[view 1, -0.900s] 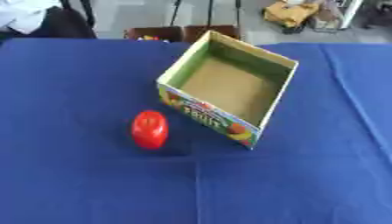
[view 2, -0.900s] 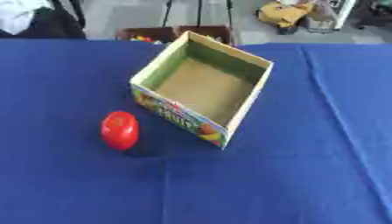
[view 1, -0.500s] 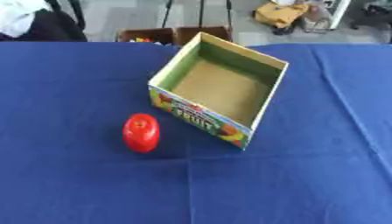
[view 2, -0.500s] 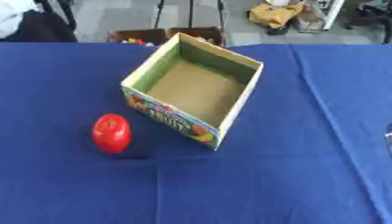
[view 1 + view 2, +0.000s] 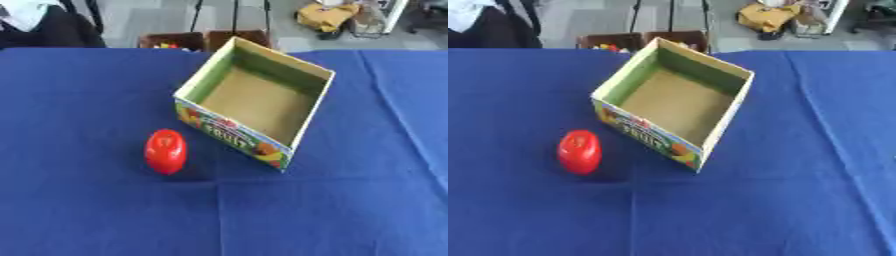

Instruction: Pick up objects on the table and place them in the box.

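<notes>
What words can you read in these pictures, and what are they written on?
"FRUIT": in big letters on the near outer wall of the open cardboard box, among pictures of fruit.
A smaller red label sits just above that word, but it is too blurred to read.
The red object beside the box and the blue tablecloth carry no words that can be seen.

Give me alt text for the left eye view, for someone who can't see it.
A red tomato-like object sits on a blue tablecloth, just left of an open, empty cardboard box with fruit printed on its front. No robot hand is in view.
</notes>
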Robot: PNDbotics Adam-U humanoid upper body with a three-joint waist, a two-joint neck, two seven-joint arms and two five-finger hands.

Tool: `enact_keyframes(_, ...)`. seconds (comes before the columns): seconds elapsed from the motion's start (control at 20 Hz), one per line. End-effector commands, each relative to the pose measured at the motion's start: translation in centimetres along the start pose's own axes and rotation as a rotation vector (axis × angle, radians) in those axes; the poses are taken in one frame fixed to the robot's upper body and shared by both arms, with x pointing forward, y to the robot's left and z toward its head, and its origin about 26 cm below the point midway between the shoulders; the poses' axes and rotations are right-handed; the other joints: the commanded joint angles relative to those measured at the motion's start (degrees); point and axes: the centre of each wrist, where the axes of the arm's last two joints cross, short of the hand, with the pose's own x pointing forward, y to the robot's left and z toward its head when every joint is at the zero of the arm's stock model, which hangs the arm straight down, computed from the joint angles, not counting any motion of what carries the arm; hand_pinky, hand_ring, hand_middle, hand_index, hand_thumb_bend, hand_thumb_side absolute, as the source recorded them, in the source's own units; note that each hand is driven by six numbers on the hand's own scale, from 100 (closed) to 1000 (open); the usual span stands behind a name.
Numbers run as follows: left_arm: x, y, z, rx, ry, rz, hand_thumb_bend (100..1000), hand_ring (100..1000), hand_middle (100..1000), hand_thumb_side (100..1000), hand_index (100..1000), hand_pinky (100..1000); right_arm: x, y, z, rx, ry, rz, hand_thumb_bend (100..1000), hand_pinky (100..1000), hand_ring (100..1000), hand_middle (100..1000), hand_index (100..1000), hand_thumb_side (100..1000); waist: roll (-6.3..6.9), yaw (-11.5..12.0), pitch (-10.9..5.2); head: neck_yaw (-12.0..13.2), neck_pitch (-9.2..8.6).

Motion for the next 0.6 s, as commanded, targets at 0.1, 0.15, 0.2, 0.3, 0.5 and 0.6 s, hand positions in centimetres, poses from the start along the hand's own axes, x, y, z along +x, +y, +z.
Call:
enact_keyframes(0.1, 1.2, 2.2, -1.2, -0.153, -0.042, -0.130, 279, 861, 807, 970, 975, 565, 0.3, -0.6, -0.9, 0.037, -0.027, 0.023, 100, 773, 824, 662, 813, 773, 1.31, -0.2, -1.43, 1.0, 0.27)
enact_keyframes(0.15, 1.4, 2.6, -1.3, -0.190, -0.044, -0.156, 282, 860, 807, 966, 975, 562, 0.3, -0.6, -0.9, 0.039, -0.026, 0.023, 100, 773, 824, 663, 813, 773, 1.40, -0.2, -1.50, 1.0, 0.27)
enact_keyframes(0.2, 1.5, 3.0, -1.4, -0.226, -0.045, -0.181, 294, 860, 810, 965, 975, 563, 0.3, -0.6, -0.9, 0.040, -0.026, 0.023, 100, 772, 823, 663, 813, 771, 1.52, -0.3, -1.59, 1.2, 0.25)
enact_keyframes(0.3, 1.8, 3.6, -1.7, -0.302, -0.038, -0.229, 295, 861, 809, 981, 972, 567, 0.3, -0.6, -1.0, 0.044, -0.027, 0.022, 100, 772, 822, 663, 812, 770, 1.76, -0.5, -1.74, 1.6, 0.30)
enact_keyframes(0.5, 2.3, 4.4, -2.8, -0.450, -0.018, -0.306, 278, 863, 819, 1000, 972, 586, 0.3, -0.6, -0.9, 0.053, -0.025, 0.021, 100, 772, 822, 663, 812, 768, 2.13, -0.7, -1.96, 1.8, 0.38)
enact_keyframes(0.6, 2.4, 4.3, -3.3, -0.531, -0.009, -0.331, 259, 862, 826, 1000, 987, 587, 0.3, -0.7, -0.9, 0.060, -0.025, 0.021, 100, 772, 822, 662, 812, 767, 2.36, -0.8, -2.08, 1.6, 0.56)
